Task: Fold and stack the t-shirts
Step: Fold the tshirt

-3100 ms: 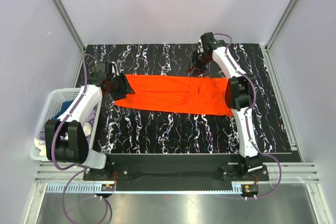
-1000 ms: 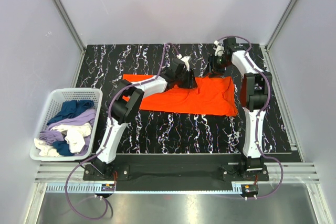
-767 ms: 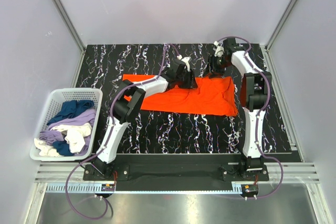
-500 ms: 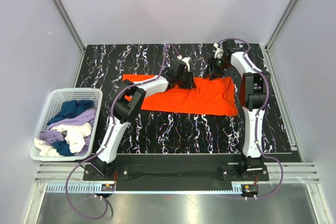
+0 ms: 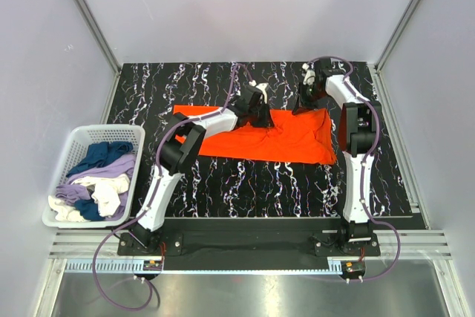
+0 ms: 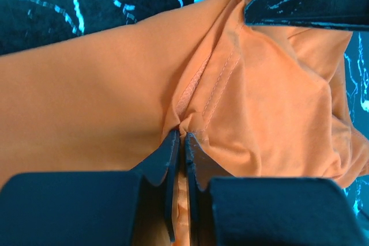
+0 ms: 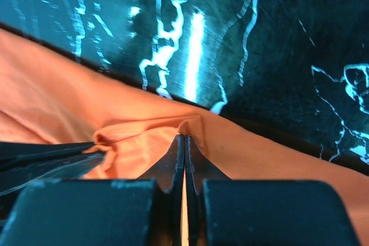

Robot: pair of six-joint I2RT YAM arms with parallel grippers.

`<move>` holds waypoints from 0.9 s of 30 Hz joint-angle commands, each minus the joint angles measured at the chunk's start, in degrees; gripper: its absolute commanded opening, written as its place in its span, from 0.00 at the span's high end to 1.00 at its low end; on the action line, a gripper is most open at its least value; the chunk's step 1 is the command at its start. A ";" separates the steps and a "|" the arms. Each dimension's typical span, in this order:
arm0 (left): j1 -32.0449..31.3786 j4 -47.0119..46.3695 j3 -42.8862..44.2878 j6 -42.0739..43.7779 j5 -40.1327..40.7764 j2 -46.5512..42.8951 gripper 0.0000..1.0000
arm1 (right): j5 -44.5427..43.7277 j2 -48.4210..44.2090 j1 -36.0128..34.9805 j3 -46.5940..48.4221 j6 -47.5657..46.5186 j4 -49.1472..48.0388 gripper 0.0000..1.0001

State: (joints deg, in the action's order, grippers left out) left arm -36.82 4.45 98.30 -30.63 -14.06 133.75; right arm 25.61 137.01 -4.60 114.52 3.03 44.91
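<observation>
Well, the orange shirt [image 5: 289, 135] lies flat toward the table's [image 5: 245, 191] far edge, open room nearer, right gripper [image 7: 184, 139] clamped on its far side and left gripper further in, pinches hidden from above.

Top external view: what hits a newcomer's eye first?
The bright orange t-shirt, laid out across the black marbled table toward its far side. The right gripper is pinched shut on its far edge, the left gripper on cloth further in. Left of the table, a white basket holds crumpled navy, lavender and cream clothes.
</observation>
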 commanded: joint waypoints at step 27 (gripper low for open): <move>4.65 2.14 1.54 1.36 0.79 -3.94 0.94 | -3.99 -6.67 3.11 -1.23 1.89 -3.07 1.00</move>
State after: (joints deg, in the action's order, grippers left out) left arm -32.95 7.68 96.53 -29.89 -12.97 128.49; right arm 21.52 129.58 -1.74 110.45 4.40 41.82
